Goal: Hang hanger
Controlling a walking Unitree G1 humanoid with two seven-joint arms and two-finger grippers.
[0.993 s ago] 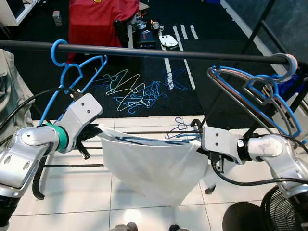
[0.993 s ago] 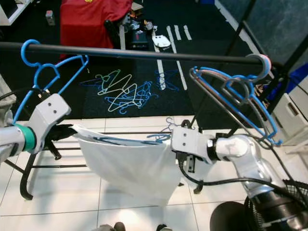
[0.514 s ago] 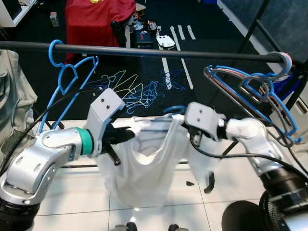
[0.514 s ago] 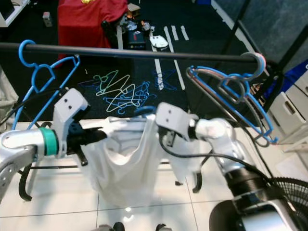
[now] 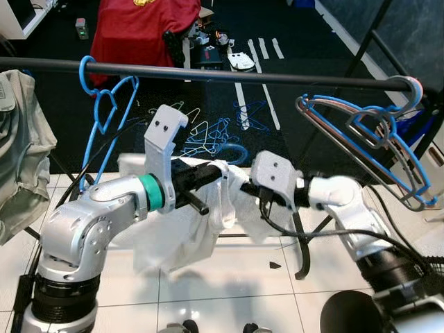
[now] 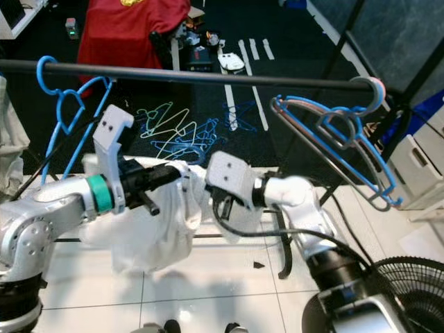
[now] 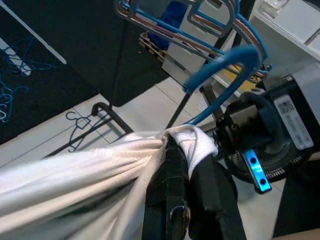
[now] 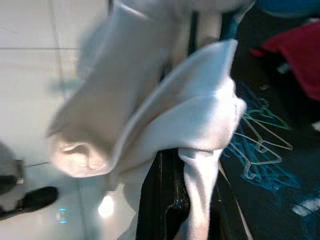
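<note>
A white garment (image 5: 182, 236) on a blue hanger hangs bunched between my two grippers, below the black rail (image 5: 243, 75). The hanger's blue hook (image 5: 236, 150) sticks up from the cloth, well under the rail. My left gripper (image 5: 218, 173) is shut on the garment's shoulder; the left wrist view has its black fingers (image 7: 172, 170) pinching the cloth beside the hook (image 7: 227, 64). Close against it from the right, my right gripper (image 5: 243, 189) is shut on the other fold, with white cloth (image 8: 200, 120) draped over its fingers (image 8: 167, 200).
One blue hanger (image 5: 104, 104) hangs on the rail at the left, and several blue and grey hangers (image 5: 374, 139) at its right end. A grey garment (image 5: 21, 152) hangs far left. Loose hangers (image 5: 201, 132) and a red cloth (image 5: 139, 28) lie beyond. A fan (image 6: 409, 291) stands low right.
Both grippers have risen and come together near the middle. The garment, first stretched wide between them, is now bunched into a narrow hanging bundle, and the hook has come up.
</note>
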